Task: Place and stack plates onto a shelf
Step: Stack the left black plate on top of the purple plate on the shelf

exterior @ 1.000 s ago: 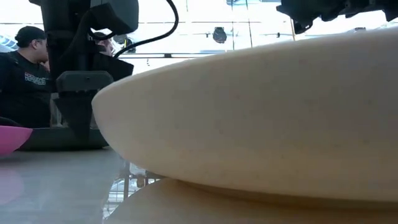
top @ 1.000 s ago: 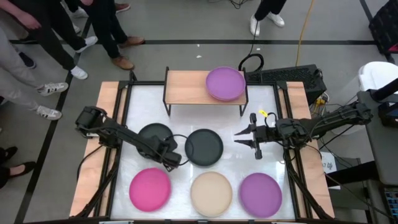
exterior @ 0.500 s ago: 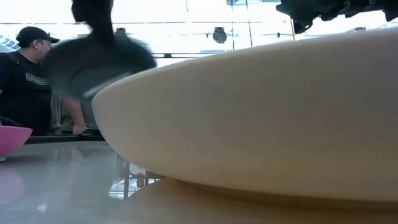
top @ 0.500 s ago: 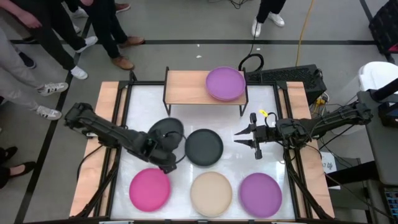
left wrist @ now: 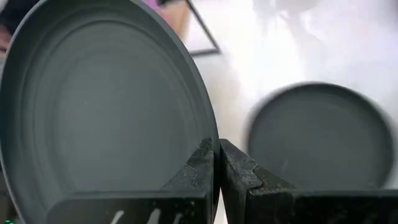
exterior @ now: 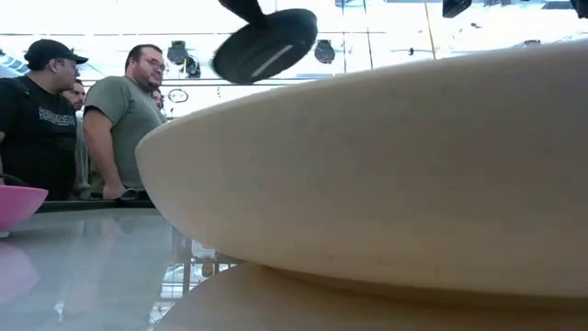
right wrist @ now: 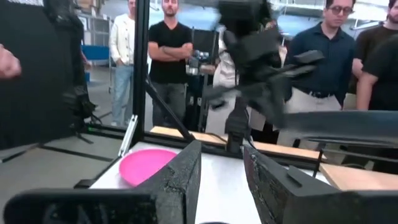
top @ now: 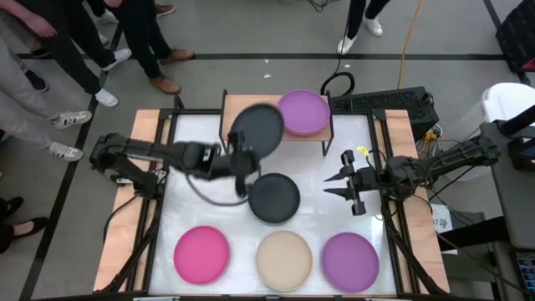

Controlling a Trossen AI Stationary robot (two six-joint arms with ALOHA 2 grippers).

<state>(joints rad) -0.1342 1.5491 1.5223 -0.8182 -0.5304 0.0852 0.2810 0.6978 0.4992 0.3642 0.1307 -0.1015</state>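
Now left end effector (top: pixel 240 157) pinches dark grey plate (top: pixel 257 130) aloft over shelf (top: pixel 247 117)

High view: overhead, facing straight down, taking in the whole table (top: pixel 359 134). Low view: at tabletop height, facing level toward onlookers, with the cream plate (exterior: pixel 386 175) pressed close and filling 3 to 6 o'clock. The 2 wrist views sit close behind their own fingers; the lifted dark grey plate (left wrist: pixel 99 99) also appears overhead (top: pixel 257 130).
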